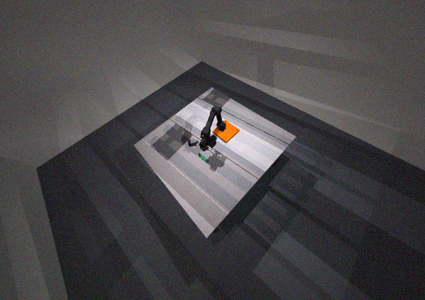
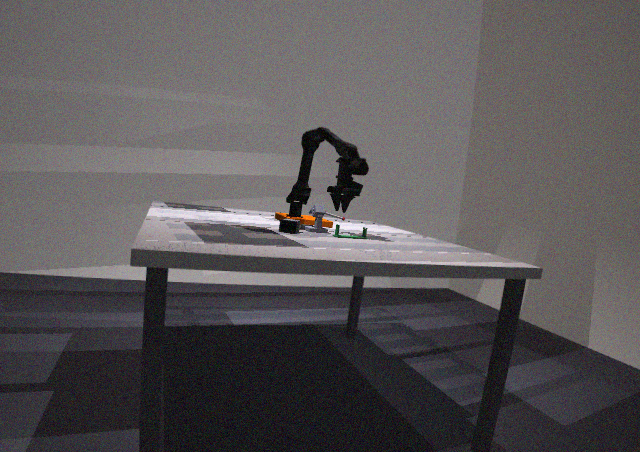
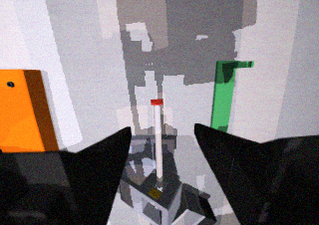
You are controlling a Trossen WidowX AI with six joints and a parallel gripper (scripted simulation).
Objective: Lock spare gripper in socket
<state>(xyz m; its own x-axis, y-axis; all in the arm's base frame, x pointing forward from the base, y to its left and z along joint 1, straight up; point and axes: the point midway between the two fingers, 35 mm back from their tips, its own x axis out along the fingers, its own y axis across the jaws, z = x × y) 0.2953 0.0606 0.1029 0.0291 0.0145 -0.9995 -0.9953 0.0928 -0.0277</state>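
The grey mount [image 2: 319, 221] [image 3: 172, 195] stands on the table. The white lock pin [image 2: 331, 215] [image 3: 159, 150] runs through its socket and sticks out, its red end free. The spare gripper, a dark block [image 1: 192, 142] [image 2: 288, 225] [image 3: 200, 210], lies beside the mount; its spigot cannot be made out. My gripper [image 2: 341, 210] [image 3: 162, 129] points down, open and empty, above the pin. In the wrist view the pin's shaft shows between the two fingers, but the fingers are apart from it. In the top view the arm hides most of the mount.
A green holder [image 1: 203, 157] [image 2: 351, 237] [image 3: 222, 103] with upright ends lies on the table near the mount, on the right in the wrist view. The arm's orange base plate [image 1: 227, 132] [image 2: 321, 223] [image 3: 15, 115] is on the other side of the mount.
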